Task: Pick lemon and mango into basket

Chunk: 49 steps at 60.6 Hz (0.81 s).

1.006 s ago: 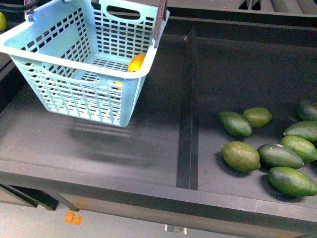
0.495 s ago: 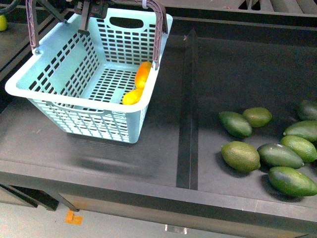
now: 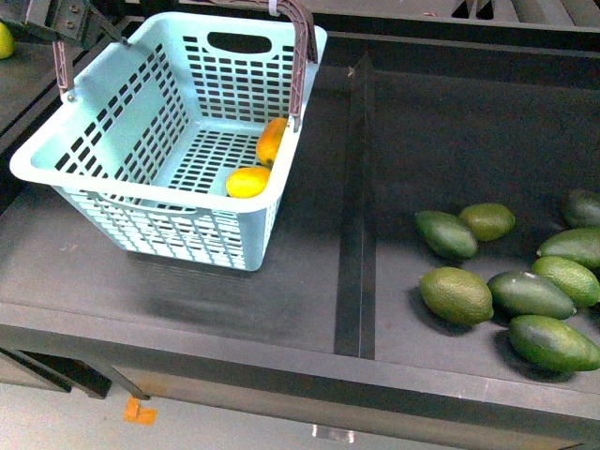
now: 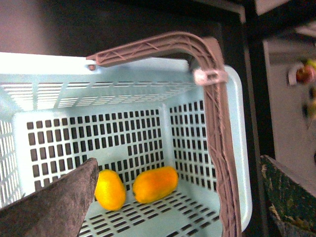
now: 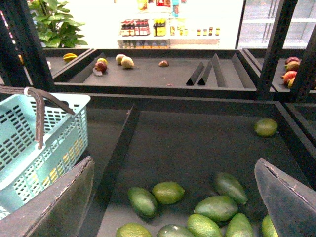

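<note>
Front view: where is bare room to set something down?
Free: the dark shelf floor ahead of the pale mint-blue slotted plastic basket, and the right bin's far half beyond the raised black divider. Crowded: the green oval fruits at near right.

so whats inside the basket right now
Two fruits lie on the floor of the basket, at its right wall: the lemon and the mango. Nothing else shows inside; the near wall hides a strip of floor.

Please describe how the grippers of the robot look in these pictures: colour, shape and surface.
Each wrist view shows two broad, flat, wedge-shaped fingers. The left gripper's fingers are dark grey-brown with a rough, felt-like surface; one looks brownish, the other greenish and speckled. The right gripper's fingers are similar, grey and matte. No cables or markings are visible there.
</note>
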{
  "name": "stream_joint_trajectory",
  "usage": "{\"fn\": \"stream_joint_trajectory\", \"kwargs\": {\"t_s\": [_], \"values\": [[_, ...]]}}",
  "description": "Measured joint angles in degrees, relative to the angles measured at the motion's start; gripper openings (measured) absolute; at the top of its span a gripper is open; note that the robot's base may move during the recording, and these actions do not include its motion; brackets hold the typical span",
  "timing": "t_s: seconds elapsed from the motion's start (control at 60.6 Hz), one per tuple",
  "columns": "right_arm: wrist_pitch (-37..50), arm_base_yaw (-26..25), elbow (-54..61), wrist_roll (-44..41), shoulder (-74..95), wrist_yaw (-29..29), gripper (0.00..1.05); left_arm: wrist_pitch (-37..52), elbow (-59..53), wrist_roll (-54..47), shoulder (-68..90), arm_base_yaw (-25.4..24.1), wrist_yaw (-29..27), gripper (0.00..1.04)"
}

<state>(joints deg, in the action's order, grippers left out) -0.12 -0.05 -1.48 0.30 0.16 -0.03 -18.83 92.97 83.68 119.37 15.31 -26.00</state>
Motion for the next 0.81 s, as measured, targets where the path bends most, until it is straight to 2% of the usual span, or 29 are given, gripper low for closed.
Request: {"fn": "stream_joint_trajectory", "kwargs": {"t_s": [0.049,0.066,0.132,0.198,0.247,0.346,0.445,0.808], "values": [[0.0,0.0,0.0,0.0,0.0,0.0,0.96,19.6,-10.6,-16.1,-4.7,-0.4,8.4,0.83],[0.0,0.0,0.0,0.0,0.0,0.0,0.96,23.0,-12.7,-17.7,-5.5,-0.5,9.3,0.82],[0.0,0.0,0.0,0.0,0.0,0.0,0.96,48.7,-27.3,-41.2,-11.4,-1.3,13.5,0.68],[0.0,0.0,0.0,0.0,0.0,0.0,0.96,63.5,-37.3,-58.7,-16.2,-2.7,14.6,0.55],[0.0,0.0,0.0,0.0,0.0,0.0,0.96,70.6,-44.2,-69.2,-20.0,-4.2,15.3,0.45],[0.0,0.0,0.0,0.0,0.0,0.0,0.96,75.2,-54.2,-78.2,-25.4,-6.3,16.6,0.25],[0.0,0.0,0.0,0.0,0.0,0.0,0.96,77.1,-63.1,-81.3,-30.5,-7.5,18.6,0.03],[0.0,0.0,0.0,0.0,0.0,0.0,0.96,76.8,-80.9,-82.8,-49.0,-11.3,22.3,0.03]]}}
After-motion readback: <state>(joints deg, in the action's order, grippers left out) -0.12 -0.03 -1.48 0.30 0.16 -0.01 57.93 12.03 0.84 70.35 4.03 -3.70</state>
